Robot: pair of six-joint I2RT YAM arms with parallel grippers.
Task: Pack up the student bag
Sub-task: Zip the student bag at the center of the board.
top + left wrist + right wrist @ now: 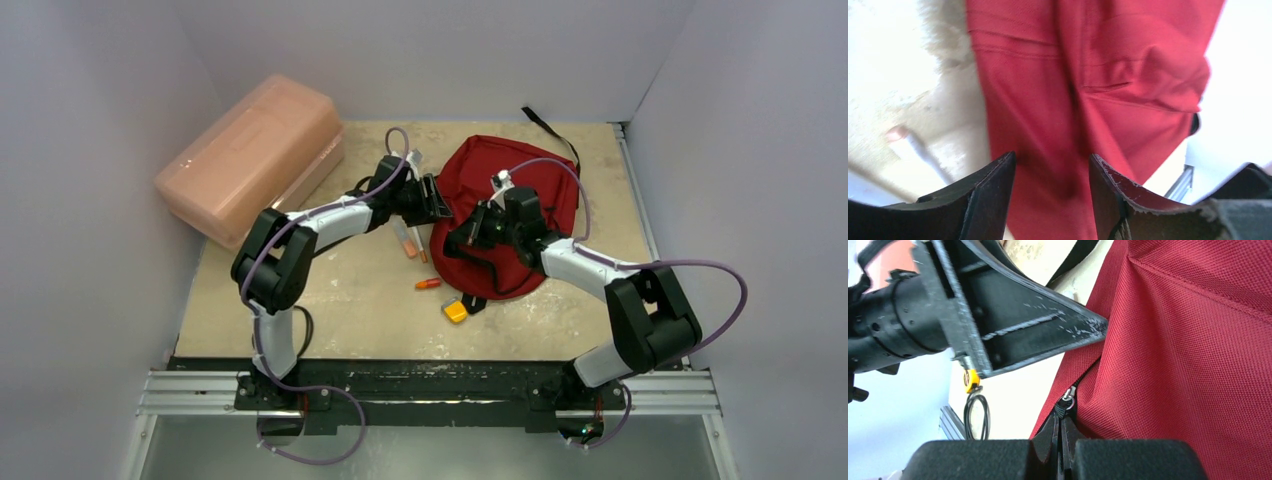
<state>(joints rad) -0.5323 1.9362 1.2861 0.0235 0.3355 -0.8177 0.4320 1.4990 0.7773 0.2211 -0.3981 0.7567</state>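
Note:
The student bag (520,175), dark red fabric, lies flat at the back right of the table. My left gripper (437,197) hovers at its left edge; in the left wrist view it (1052,165) stands open, the red fabric (1088,75) showing behind the gap and nothing pinched. My right gripper (455,240) is at the bag's front left edge. In the right wrist view it (1060,415) is shut on the black zipper pull (1064,407) of the bag (1188,340), with the silver slider ring just past the tips. The left gripper (1013,325) looms close above.
A pink translucent box (255,155) sits at the back left. Two pens (410,240) lie left of the bag, an orange marker (427,284) and a yellow item (456,311) lie in front of it. A black strap (550,130) trails behind the bag.

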